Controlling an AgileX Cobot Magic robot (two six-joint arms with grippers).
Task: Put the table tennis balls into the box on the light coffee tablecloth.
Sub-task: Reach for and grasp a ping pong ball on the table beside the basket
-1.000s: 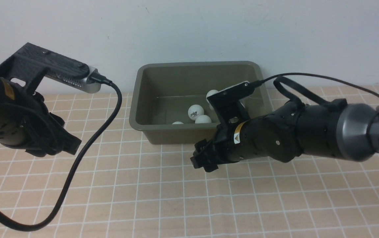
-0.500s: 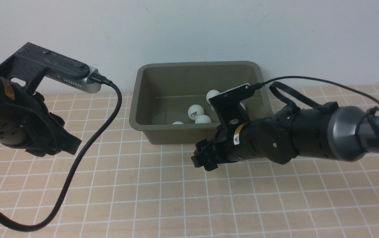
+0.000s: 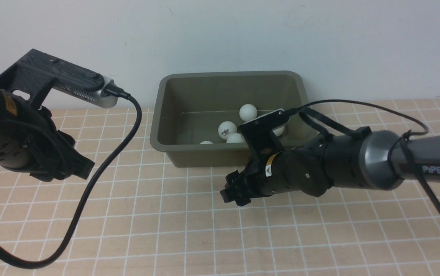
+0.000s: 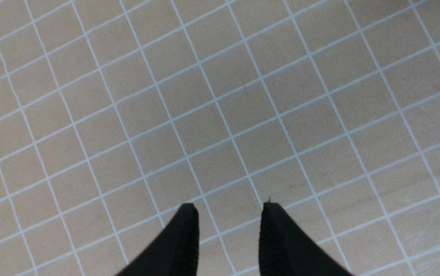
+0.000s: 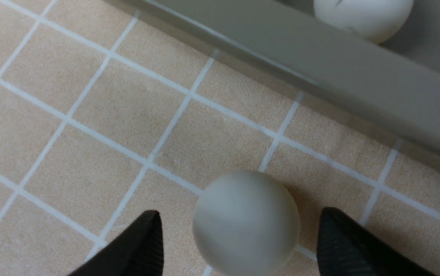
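Right gripper hangs just in front of the box, jaws spread either side of one ball on the cloth (not touching it). Other balls lie inside the box. Left gripper, well left of the box, stands slightly parted, empty.

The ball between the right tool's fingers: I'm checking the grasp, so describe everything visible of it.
The ball is plain matte white and round, with no mark showing. It rests on the checked tablecloth, just outside the box wall and apart from it. The right tool straddles it, open; gaps show on both sides, so neither finger touches it.
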